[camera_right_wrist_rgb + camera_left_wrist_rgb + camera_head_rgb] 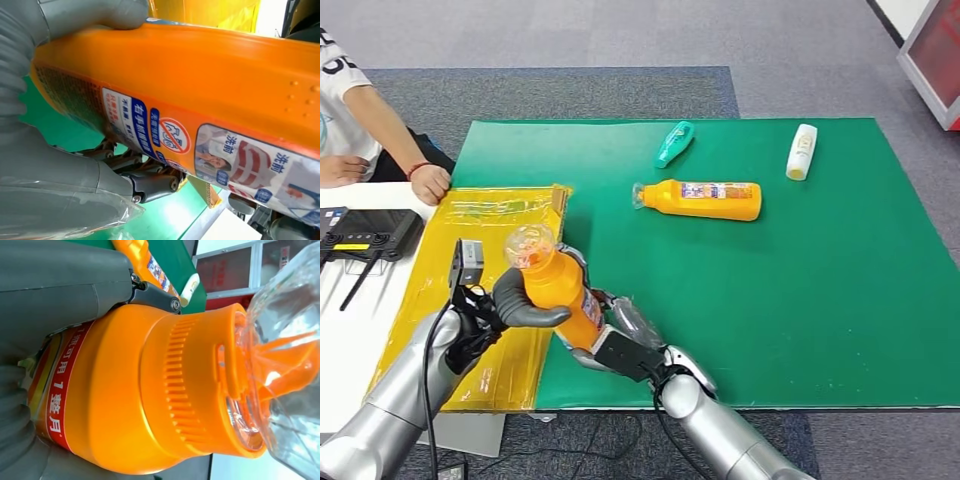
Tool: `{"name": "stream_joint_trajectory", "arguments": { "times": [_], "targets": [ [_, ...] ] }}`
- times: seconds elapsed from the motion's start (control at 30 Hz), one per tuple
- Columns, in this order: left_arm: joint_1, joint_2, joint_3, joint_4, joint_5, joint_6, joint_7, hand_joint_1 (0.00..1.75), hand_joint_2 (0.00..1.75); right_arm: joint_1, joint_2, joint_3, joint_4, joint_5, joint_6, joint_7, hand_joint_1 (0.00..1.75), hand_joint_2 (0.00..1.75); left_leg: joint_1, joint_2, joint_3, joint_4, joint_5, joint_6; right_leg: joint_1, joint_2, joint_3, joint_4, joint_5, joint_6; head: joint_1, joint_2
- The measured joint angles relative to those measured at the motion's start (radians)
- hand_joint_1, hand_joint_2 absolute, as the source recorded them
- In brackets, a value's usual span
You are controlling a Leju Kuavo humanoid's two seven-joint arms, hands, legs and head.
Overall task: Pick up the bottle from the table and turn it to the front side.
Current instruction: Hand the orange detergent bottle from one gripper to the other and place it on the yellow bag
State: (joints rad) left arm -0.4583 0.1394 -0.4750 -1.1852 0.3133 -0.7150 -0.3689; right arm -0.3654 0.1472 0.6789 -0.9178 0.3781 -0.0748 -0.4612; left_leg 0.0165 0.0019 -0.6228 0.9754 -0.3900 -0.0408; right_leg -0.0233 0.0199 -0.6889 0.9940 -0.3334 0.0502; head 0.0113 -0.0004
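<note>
The orange bottle (560, 290) is being held up off the table, near the front edge of the green mat (810, 300), tilting with its clear cap (529, 245) pointing up and away from the robot. The left hand (497, 310) is gripping its upper body, thumb wrapping across the front, while the right hand (618, 345) is clasping its lower end from beneath. A second orange bottle (705, 199) is lying on its side mid-mat; a teal bottle (674, 143) and a white bottle (801, 151) are lying toward the far edge. A yellow sheet (482, 215) is covering the mat's left side, where a person's hand (432, 183) is resting at its far corner.
</note>
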Motion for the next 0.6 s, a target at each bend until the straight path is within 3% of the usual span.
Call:
{"name": "stream_joint_trajectory", "arguments": {
  "times": [0.4, 0.6],
  "targets": [
    [0.005, 0.010, -0.002, 0.000, -0.002, 0.003, -0.006, 1.75, 1.75, -0.001, -0.011, -0.019, -0.044, -0.039, 0.025, -0.013, 0.00, 1.75, 0.000, 0.000, 0.000, 0.000, 0.000, 0.000, 0.000, 0.000, 0.000, 0.000, 0.000, 0.000, 0.000, 0.000],
    [0.016, 0.018, 0.000, 0.000, -0.026, 0.019, -0.010, 1.75, 1.75, 0.007, -0.016, -0.053, -0.057, -0.133, 0.084, -0.035, 0.00, 1.75, 0.000, 0.001, 0.000, 0.000, 0.000, 0.000, 0.000, 0.000, -0.001, 0.000, 0.000, 0.000, 0.000, 0.000]
  ]
}}
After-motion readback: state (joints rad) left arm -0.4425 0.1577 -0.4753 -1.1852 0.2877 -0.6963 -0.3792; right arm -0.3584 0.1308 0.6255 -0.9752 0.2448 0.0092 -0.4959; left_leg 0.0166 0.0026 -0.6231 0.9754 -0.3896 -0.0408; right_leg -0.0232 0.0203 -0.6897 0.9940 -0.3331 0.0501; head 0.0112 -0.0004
